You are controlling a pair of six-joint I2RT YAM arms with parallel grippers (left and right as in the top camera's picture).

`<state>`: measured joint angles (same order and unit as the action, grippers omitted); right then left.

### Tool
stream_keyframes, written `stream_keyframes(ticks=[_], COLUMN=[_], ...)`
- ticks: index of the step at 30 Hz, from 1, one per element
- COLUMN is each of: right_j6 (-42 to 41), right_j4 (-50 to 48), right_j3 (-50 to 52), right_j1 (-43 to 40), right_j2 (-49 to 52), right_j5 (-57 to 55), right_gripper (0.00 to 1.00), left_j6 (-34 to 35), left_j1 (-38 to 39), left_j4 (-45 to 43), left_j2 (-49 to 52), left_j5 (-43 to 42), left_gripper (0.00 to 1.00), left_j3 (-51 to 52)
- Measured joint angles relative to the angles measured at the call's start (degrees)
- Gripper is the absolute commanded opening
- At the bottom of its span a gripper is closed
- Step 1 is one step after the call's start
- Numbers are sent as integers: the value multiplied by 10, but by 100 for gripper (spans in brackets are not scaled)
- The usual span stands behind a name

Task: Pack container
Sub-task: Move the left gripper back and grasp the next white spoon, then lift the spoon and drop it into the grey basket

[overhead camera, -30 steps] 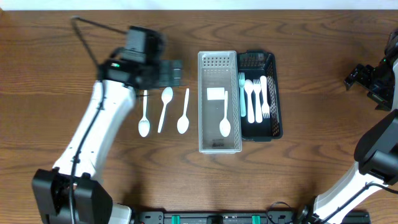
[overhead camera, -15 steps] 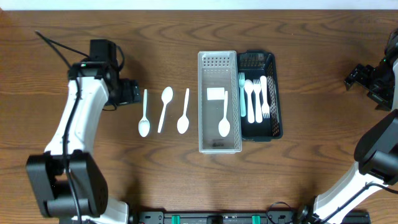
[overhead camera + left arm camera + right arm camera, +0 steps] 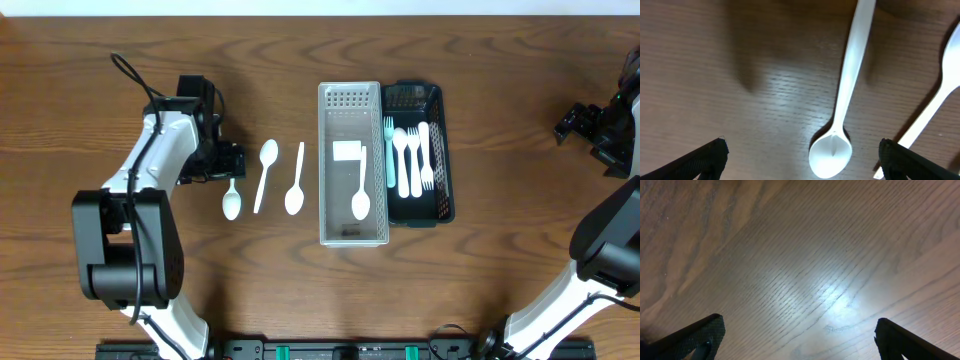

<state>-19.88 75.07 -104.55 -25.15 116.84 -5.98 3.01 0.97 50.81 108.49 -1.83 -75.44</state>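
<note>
1. The white container sits at the table's middle. It holds one spoon in the tray and a small white block. Its load matches that of a second ago, so no piece has gone in during that time.
2. Touching its right wall stands the black tray with a row of forks and a spoon. These are white, with one teal at the left, and they too are unchanged.
3. Left of the container, three loose spoons lie where they lay before. They are the near spoon, the middle spoon and the far spoon.
4. What has changed is the left arm. It was up near the container's far-left corner, then swung out to the left, and is now over the far spoon's handle.
5. The left gripper is spread wide and grasps nothing. In its wrist view the far spoon lies flat on the wood between the two dark fingertips, with its bowl towards the camera.
6. I judge this to be a line-up for the next pick, with three spoons left to pack.
7. The right gripper is parked well off to the right, as before. It is released, with only bare table under it.
</note>
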Motion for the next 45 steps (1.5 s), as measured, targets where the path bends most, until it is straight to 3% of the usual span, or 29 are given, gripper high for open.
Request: stream_keyframes(ticks=[24, 33, 35, 45], right_j6=[0, 0, 0, 0], right_j4=[0, 0, 0, 0], right_j3=[0, 0, 0, 0], right_j1=[0, 0, 0, 0], right_j2=[0, 0, 0, 0], right_j5=[0, 0, 0, 0], right_gripper=[99, 99, 99, 99], left_j6=[-29, -30, -32, -32], left_j1=[0, 0, 0, 0], left_j4=[-23, -26, -26, -5], left_j2=[67, 67, 67, 67], left_j5=[-17, -21, -22, -23], left_gripper=[100, 11, 6, 6], left_j3=[0, 0, 0, -2])
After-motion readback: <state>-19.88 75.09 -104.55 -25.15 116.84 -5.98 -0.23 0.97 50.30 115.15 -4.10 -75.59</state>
